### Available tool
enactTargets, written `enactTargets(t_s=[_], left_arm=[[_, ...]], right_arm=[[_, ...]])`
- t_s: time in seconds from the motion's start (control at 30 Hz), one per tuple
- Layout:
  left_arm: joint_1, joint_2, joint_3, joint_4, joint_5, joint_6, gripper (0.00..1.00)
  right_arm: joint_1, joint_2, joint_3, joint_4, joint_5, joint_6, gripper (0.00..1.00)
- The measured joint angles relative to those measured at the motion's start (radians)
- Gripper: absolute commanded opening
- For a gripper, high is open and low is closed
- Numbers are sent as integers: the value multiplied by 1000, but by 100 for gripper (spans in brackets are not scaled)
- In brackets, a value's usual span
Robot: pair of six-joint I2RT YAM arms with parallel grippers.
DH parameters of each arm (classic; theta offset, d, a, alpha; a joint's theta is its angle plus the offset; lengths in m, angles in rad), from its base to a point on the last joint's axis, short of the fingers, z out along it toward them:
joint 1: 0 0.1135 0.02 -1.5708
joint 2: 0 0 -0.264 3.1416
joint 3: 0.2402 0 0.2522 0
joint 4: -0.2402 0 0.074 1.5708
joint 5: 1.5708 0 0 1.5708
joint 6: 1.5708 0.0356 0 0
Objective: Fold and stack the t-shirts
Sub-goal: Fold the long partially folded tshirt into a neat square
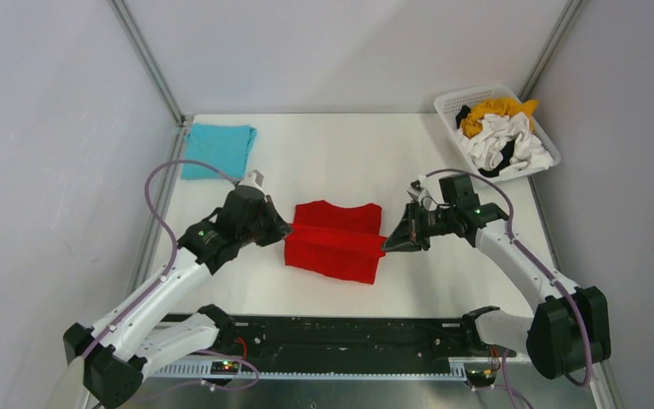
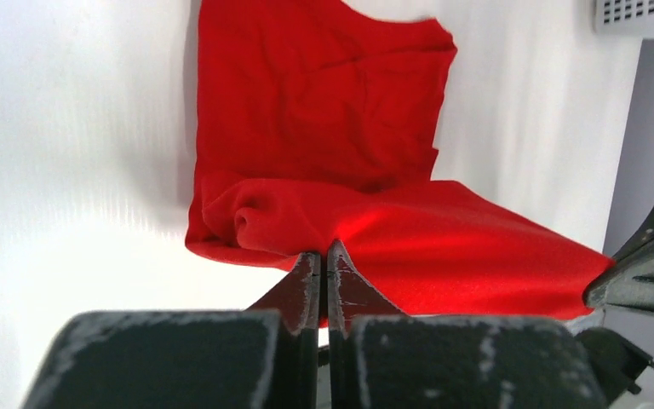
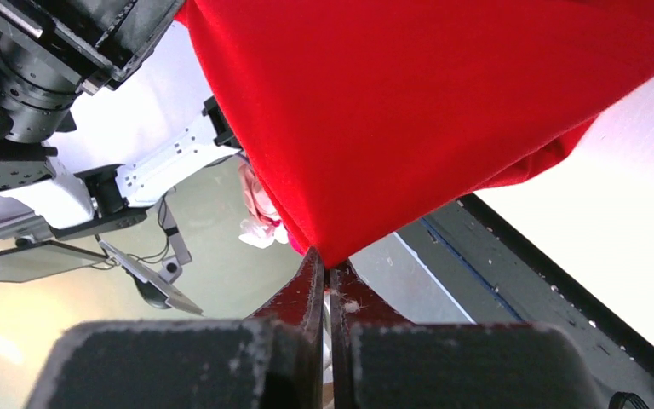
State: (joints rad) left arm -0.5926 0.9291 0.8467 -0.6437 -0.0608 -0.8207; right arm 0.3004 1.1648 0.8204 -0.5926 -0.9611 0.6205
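Note:
A red t-shirt (image 1: 334, 240) lies partly folded in the middle of the table. My left gripper (image 1: 284, 230) is shut on its left edge, seen in the left wrist view (image 2: 325, 256) with the red cloth (image 2: 324, 128) spread beyond. My right gripper (image 1: 384, 247) is shut on the shirt's right edge, seen in the right wrist view (image 3: 324, 266) with the red cloth (image 3: 409, 102) hanging taut from the tips. Between the grippers a raised fold runs across the shirt. A turquoise t-shirt (image 1: 217, 149) lies folded at the far left corner.
A white lattice basket (image 1: 451, 104) at the far right corner holds an orange-yellow shirt (image 1: 496, 109), white shirts (image 1: 511, 141) and a black one (image 1: 501, 165). A black rail (image 1: 341, 334) runs along the table's near edge. Grey walls close in the table.

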Motion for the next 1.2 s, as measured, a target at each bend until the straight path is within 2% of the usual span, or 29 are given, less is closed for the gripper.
enactTargets(t_s=[0.4,0.73,0.97,1.1,1.17,1.2], left_arm=[[108,64,24,43,-3,2,0],[122,309,176,85,-4,37,0],[143,512,304,101,-10,56,0],[158,669,402,103,-11,73,6],[161,741,455,103,-7,84,17],[161,773,481,105,-6,90,26]], right_arm=[[-60,168,1,194,-63,87,0],[-127,261,-3,286,-68,131,0],[-157,391,-3,413,-56,173,0],[-184,475,-3,540,-38,229,0],[-197,515,-3,594,-31,250,0],[-202,532,-3,612,-27,257,7]])
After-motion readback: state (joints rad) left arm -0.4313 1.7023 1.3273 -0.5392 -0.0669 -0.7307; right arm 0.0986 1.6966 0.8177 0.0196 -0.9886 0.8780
